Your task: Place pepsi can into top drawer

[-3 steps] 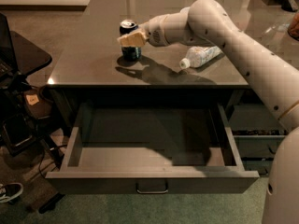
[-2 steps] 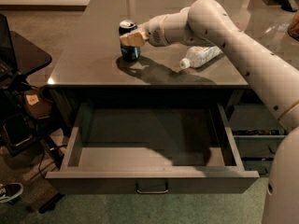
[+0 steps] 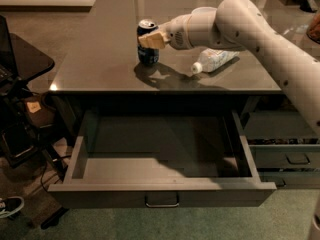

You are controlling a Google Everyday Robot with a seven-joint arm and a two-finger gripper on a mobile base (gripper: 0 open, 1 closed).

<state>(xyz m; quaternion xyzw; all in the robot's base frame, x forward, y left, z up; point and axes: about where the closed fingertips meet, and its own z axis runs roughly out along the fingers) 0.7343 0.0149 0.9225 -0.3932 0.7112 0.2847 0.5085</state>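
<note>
The pepsi can [image 3: 147,57], dark blue with a silver top, is upright over the grey tabletop [image 3: 100,59], behind the open drawer. My gripper [image 3: 150,40] reaches in from the right, and its tan fingers [image 3: 155,39] are shut around the can's upper half. The can's base seems slightly above the tabletop, over its shadow. The top drawer [image 3: 160,186] is pulled wide open below the table's front edge. It is empty, with a metal loop handle [image 3: 161,200] at the centre of its front.
A white plastic bottle [image 3: 216,60] lies on its side on the tabletop, right of the can and under my arm. Narrower grey drawers [image 3: 287,156] are at the lower right. A black stand [image 3: 25,59] and clutter are at the left, with a shoe [image 3: 10,205] on the floor.
My gripper, shut on the can, has moved it a little to the right and slightly upward. The bottle and the drawer have not moved.
</note>
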